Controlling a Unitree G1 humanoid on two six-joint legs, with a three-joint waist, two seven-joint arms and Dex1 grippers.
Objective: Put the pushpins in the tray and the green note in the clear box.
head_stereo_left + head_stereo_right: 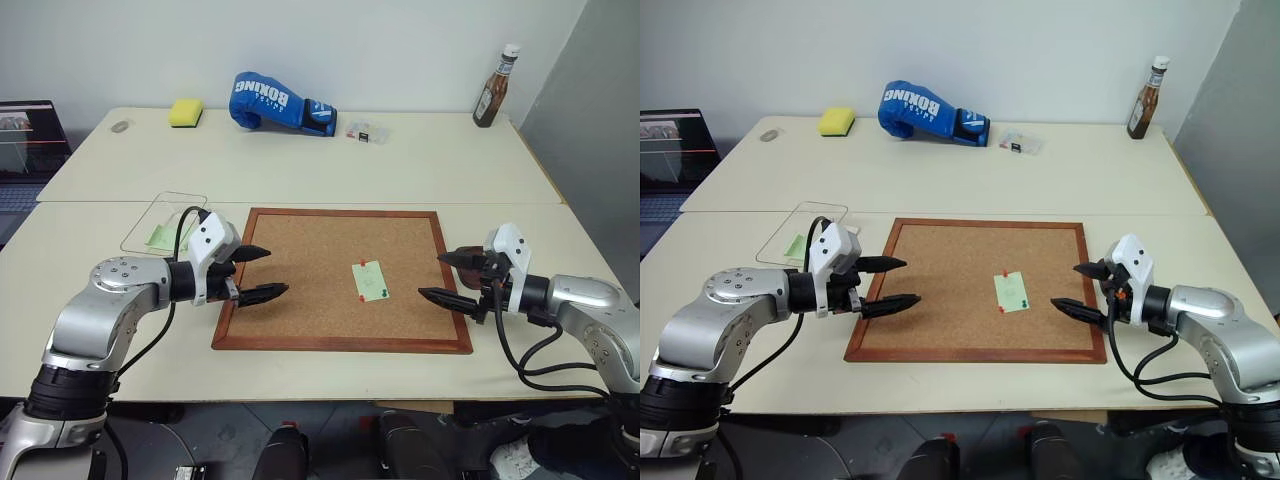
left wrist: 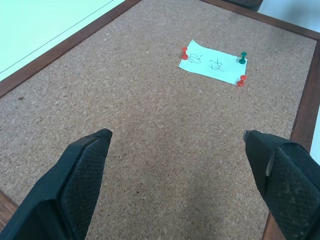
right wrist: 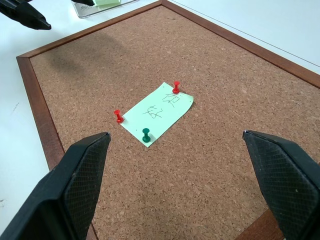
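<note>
Right wrist view shows the green note (image 3: 156, 113) pinned flat on the cork board (image 3: 225, 165), ahead of the right gripper (image 3: 192, 185) and a little toward the board's middle. Its long axis runs diagonally across the gripper's line of reach. Two red pushpins (image 3: 176, 87) stand at opposite ends of the note, with a green pin (image 3: 146, 135) on the edge nearest this gripper.

From the head camera, the right gripper hangs at the board's right edge and looks nearer the note than the left gripper (image 1: 262, 273), which sits over the left edge. Both stand wide open and hold nothing.

The clear box (image 1: 165, 220) lies on the cream table (image 1: 400, 170) just beyond the left arm, with pale green paper inside. A dark reddish tray (image 1: 478, 268) seems to sit behind the right gripper, mostly hidden. A blue boxing glove (image 1: 270, 100), yellow sponge (image 1: 186, 112) and sauce bottle (image 1: 496, 88) line the far edge.
</note>
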